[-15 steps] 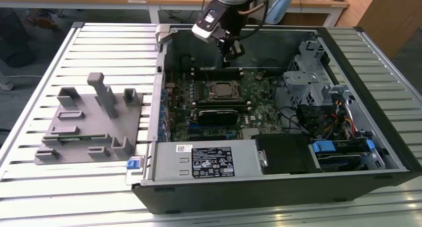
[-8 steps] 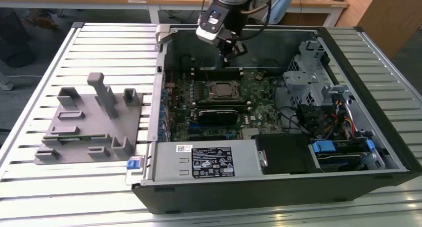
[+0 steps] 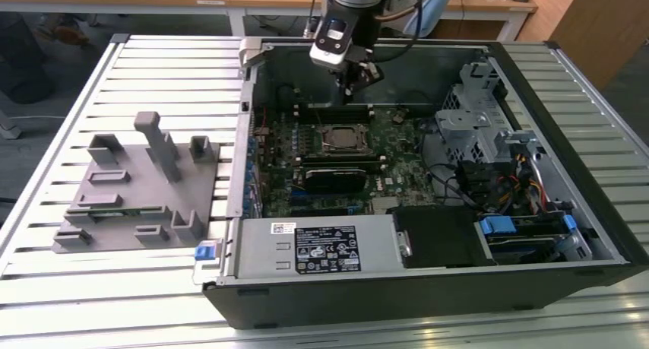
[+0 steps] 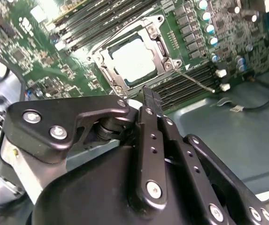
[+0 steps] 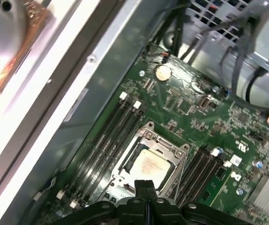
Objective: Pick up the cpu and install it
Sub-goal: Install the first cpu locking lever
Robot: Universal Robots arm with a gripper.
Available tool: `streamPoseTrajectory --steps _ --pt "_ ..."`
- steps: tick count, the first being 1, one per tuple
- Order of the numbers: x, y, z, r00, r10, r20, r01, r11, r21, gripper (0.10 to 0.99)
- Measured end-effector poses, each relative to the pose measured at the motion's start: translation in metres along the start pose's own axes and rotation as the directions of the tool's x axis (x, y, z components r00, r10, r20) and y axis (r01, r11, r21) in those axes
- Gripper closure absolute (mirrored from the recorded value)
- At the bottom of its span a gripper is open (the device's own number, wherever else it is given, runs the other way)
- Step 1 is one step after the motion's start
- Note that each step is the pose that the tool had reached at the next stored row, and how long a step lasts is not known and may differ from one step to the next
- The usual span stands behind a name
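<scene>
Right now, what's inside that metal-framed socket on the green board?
The cpu lies inside the socket, silvery top showing. Whatever is beneath it is covered.

Slatted table (image 3: pixel 152 68): grey holder (image 3: pixel 137 189), open computer case (image 3: pixel 426 288) on top.

Slatted metal desk (image 3: pixel 172 75) carried a grey plastic holder (image 3: pixel 137 185) with upright pegs, at the exterior view's left, and an open black computer case (image 3: pixel 406 299) just beside it. Case held:
- green motherboard (image 3: pixel 400 147)
- labelled power supply (image 3: pixel 315 246)
- grey drive cage (image 3: pixel 476 125)
- seemingly a coin battery (image 5: pixel 162 72)
</scene>
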State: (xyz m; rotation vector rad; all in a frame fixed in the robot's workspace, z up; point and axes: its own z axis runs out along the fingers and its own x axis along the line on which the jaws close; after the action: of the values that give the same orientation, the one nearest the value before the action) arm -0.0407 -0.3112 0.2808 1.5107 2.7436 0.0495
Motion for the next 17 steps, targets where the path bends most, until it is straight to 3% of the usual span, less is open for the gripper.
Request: streamPoseTrajectory --steps 5,9,13,17 --pt "0.0000 0.0000 0.0002 0.9960 -0.090 -0.0029 0.090 0.9960 0.001 0.980" --pt "0.0000 0.0000 0.0003 0.9868 -0.162 -0.0053 0.162 0.9868 0.001 0.980" --pt "0.0000 0.0000 0.0004 0.9724 -0.233 -0.0077 0.233 0.9725 0.001 0.980" --pt "0.0000 0.0000 0.0006 0.9527 -0.304 -0.0101 0.304 0.9527 0.001 0.980"
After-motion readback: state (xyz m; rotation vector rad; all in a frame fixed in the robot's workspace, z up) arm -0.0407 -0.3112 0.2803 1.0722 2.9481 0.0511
